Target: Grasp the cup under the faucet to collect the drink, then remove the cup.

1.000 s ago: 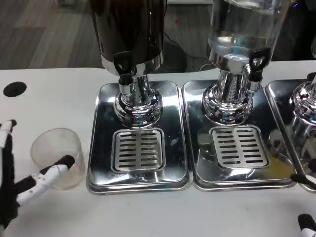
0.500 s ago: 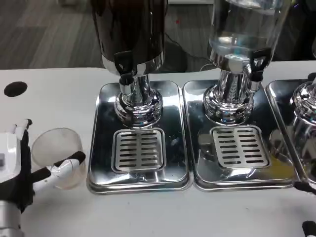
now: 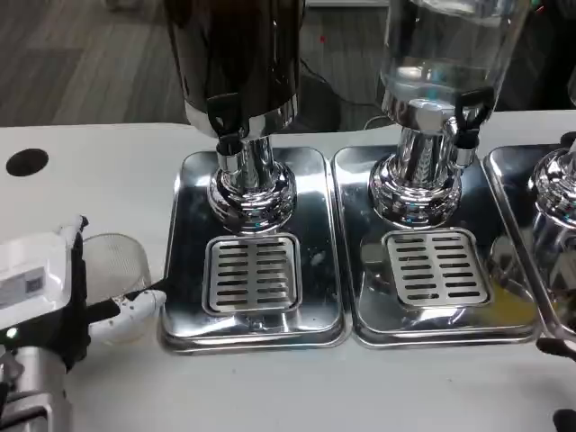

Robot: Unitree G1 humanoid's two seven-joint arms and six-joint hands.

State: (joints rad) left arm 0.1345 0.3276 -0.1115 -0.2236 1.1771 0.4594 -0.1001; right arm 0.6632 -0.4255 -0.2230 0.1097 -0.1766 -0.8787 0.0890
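A clear plastic cup (image 3: 121,265) stands on the white table, left of the drip tray (image 3: 189,270) under the dark dispenser's black faucet (image 3: 225,121). My left hand (image 3: 40,283) reaches around the cup from the near left. Its thumb (image 3: 139,304) lies across the cup's near side and its other fingertips (image 3: 76,225) sit by the cup's far left rim. The hand's white back hides the cup's left part, and the cup stays on the table. Only dark fingertips of my right hand (image 3: 565,419) show at the bottom right edge.
A second tray (image 3: 360,270) holds a clear dispenser with its own faucet (image 3: 468,112). A third tray (image 3: 513,261) is cut off at the right edge. Each tray has a slotted grate (image 3: 252,273). A black round hole (image 3: 27,162) marks the table's far left.
My left hand has moved forward and to the right, bringing its back level with the cup. The cup has stayed in place. My right hand's fingertips have barely moved at the bottom right edge.
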